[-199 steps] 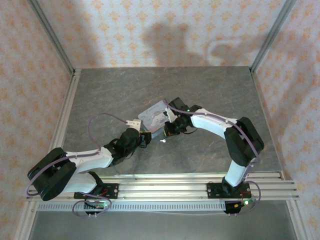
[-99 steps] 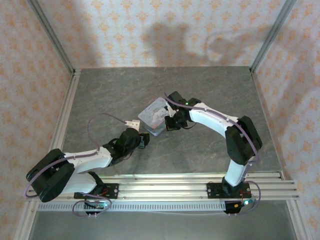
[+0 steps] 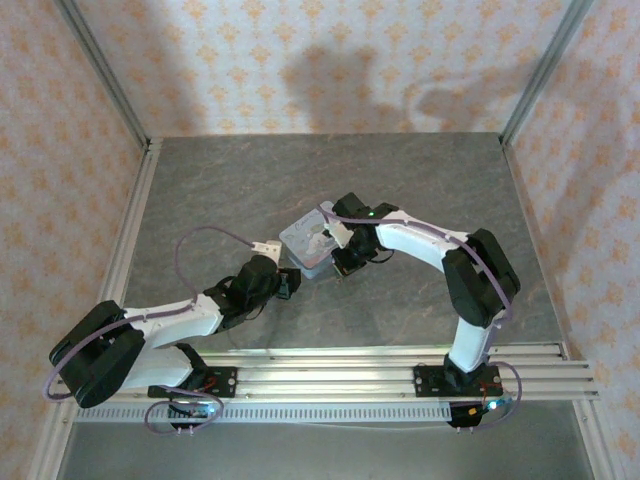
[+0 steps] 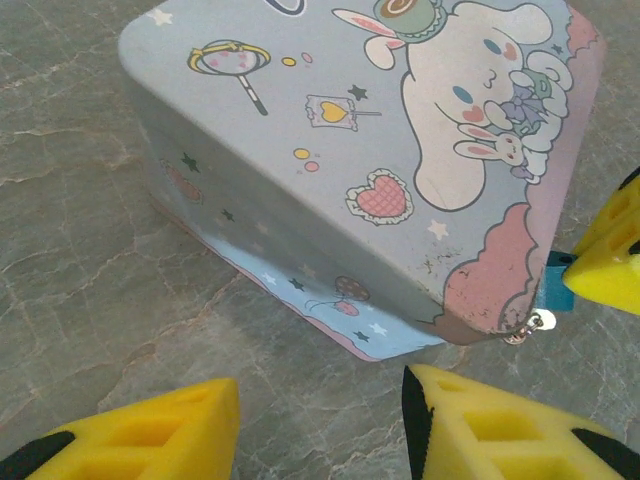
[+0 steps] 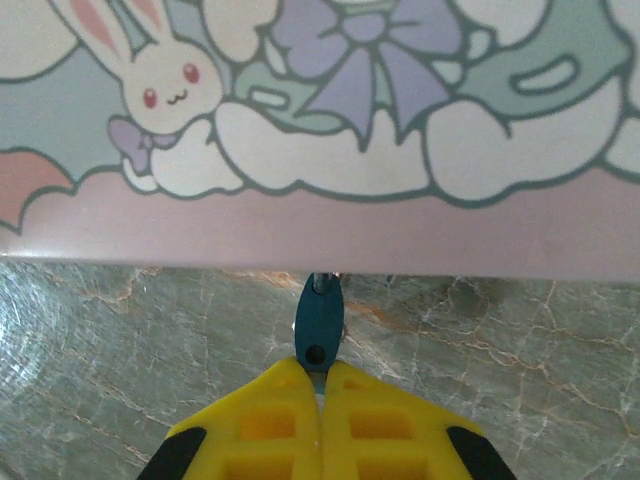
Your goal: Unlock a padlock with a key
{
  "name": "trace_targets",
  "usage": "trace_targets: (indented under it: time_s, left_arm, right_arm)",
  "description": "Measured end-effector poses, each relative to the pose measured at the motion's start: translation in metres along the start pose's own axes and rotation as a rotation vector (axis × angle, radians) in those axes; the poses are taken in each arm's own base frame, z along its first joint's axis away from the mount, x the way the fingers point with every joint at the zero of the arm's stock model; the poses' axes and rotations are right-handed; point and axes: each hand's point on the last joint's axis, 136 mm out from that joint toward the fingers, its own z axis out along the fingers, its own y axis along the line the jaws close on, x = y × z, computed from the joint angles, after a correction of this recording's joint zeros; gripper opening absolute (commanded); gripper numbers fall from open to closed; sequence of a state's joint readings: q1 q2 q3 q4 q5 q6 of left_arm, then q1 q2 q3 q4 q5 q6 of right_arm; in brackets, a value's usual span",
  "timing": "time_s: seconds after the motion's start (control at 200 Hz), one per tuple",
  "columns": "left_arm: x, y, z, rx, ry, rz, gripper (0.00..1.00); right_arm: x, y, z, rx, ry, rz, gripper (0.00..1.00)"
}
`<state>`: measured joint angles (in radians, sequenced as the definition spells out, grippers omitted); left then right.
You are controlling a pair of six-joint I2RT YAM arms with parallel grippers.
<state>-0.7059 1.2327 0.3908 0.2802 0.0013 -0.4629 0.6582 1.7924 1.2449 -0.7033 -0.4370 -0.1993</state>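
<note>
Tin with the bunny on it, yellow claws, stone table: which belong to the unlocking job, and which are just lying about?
In the job:
- padlock, tiny and teal, at the tin's edge
- right gripper, shut on it
- left gripper, open, close to the tin
- cartoon tin, where the lock sits

Just there:
- grey marbled tabletop
- patterned walls
- aluminium rails

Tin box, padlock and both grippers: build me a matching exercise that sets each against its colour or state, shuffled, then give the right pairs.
Things:
1. tin box
2. padlock
3. left gripper
4. right gripper

Colour or state:
A. jaws apart, holding nothing
B. dark teal
C. pale blue and pink, cartoon rabbits
D. jaws clamped on the padlock

Pairs: 1-C, 2-B, 3-A, 4-D
</note>
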Motion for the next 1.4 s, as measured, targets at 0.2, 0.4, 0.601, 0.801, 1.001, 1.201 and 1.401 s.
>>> trace_targets:
  time_s: [0.2,0.4,0.601,0.801,1.001,1.201,1.401]
  left_arm:
    - [0.002,-0.003,0.000,0.016,0.010,0.008,0.47]
    - [0.004,-0.003,0.001,0.017,0.020,0.021,0.47]
    - [0.006,-0.003,0.002,0.019,0.026,0.025,0.47]
    - [0.010,-0.003,0.004,0.023,0.043,0.039,0.47]
    - [0.007,-0.006,0.005,0.028,0.039,0.048,0.47]
    - [0.006,-0.006,0.005,0.029,0.038,0.047,0.47]
    - [0.004,-0.007,0.002,0.031,0.034,0.047,0.47]
  right_arm:
    - [0.004,-0.002,-0.002,0.015,0.021,-0.062,0.00]
    - [0.004,-0.004,-0.011,0.039,0.044,-0.130,0.00]
    - [-0.002,-0.008,-0.020,0.090,0.063,-0.193,0.00]
    - [-0.014,-0.015,-0.019,0.145,0.081,-0.220,0.00]
    - [-0.014,-0.015,-0.017,0.183,0.099,-0.246,0.00]
    - [-0.018,-0.018,-0.014,0.201,0.071,-0.213,0.03]
    - [-0.001,-0.026,-0.005,0.210,-0.047,-0.124,0.33]
